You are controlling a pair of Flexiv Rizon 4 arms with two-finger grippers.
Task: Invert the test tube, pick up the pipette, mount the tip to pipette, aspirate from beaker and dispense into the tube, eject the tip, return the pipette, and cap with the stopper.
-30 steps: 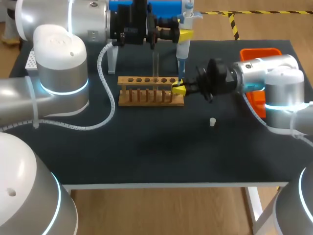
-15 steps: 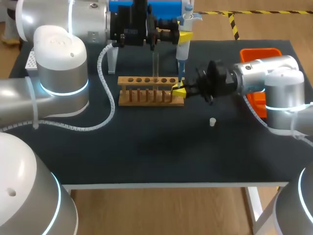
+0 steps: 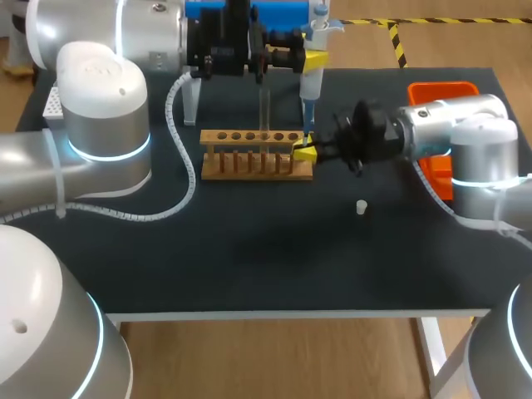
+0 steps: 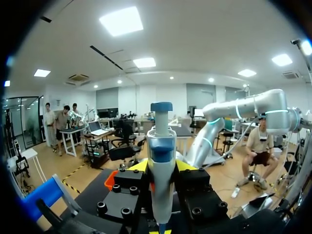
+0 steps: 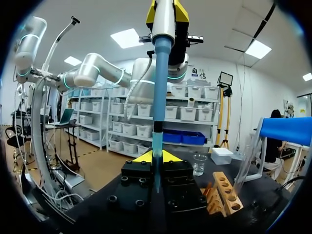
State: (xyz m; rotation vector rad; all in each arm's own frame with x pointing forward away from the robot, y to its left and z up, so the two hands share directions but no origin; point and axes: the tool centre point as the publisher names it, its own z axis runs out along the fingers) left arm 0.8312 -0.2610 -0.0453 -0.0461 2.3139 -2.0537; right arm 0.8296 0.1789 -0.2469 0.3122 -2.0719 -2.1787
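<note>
Two grips over the dark table (image 3: 274,258): left pincer (image 3: 314,60) clamps the pipette (image 3: 312,83), right pincer (image 3: 304,152) its tip (image 5: 156,152) (beside the rack (image 3: 249,155)).

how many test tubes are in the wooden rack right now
1: a clear test tube stands upright in the wooden rack, in a hole right of its middle in the head view. The other holes look empty.

The rack (image 3: 256,155) stands in the middle of the counter (image 3: 274,249), with the test tube (image 3: 265,112) upright in it. The pipette (image 3: 312,79) is just right of the rack, its tip (image 3: 307,126) pointing down. The stopper (image 3: 361,207) lies in front, further right.
</note>
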